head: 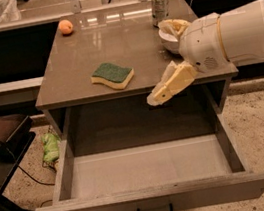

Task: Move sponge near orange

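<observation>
The sponge [112,75], pale yellow foam with a dark green top, lies flat near the front middle of the brown tabletop [81,50]. The orange [65,27] sits at the table's far left corner, well apart from the sponge. My gripper [157,98] reaches in from the right on a white arm. It hangs at the table's front edge, to the right of the sponge and higher, not touching it. It holds nothing.
A white bowl [168,40] and a metal can [159,5] stand at the table's back right, partly behind my arm. An open, empty drawer [147,165] juts out below the tabletop. A green rag [50,147] lies on the floor at the left.
</observation>
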{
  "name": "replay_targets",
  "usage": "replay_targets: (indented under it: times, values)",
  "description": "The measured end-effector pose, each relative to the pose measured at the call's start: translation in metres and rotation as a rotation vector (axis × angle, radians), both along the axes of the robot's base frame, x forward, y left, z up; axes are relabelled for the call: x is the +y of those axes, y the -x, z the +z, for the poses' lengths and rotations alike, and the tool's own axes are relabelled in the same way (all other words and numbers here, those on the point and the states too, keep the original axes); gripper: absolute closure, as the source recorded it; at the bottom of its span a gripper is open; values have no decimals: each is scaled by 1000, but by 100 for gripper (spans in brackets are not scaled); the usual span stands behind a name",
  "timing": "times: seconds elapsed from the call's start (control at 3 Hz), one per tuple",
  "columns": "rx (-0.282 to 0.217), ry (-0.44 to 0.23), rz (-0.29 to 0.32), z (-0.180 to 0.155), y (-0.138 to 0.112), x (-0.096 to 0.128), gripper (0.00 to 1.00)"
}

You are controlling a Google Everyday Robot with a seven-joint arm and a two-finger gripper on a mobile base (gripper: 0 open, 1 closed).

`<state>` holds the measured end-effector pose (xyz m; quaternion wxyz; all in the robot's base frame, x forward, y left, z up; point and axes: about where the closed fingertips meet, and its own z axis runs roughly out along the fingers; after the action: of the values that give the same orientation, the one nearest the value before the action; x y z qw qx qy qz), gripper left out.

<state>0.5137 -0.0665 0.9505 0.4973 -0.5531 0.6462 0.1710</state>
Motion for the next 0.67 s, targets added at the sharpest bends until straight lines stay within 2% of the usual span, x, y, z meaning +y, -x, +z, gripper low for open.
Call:
replay_targets:
  times: [0.33, 0.67]
  values:
    - [12, -9, 11, -6, -6, 8, 0]
    - [50, -79, 36, -38, -29, 42, 0]
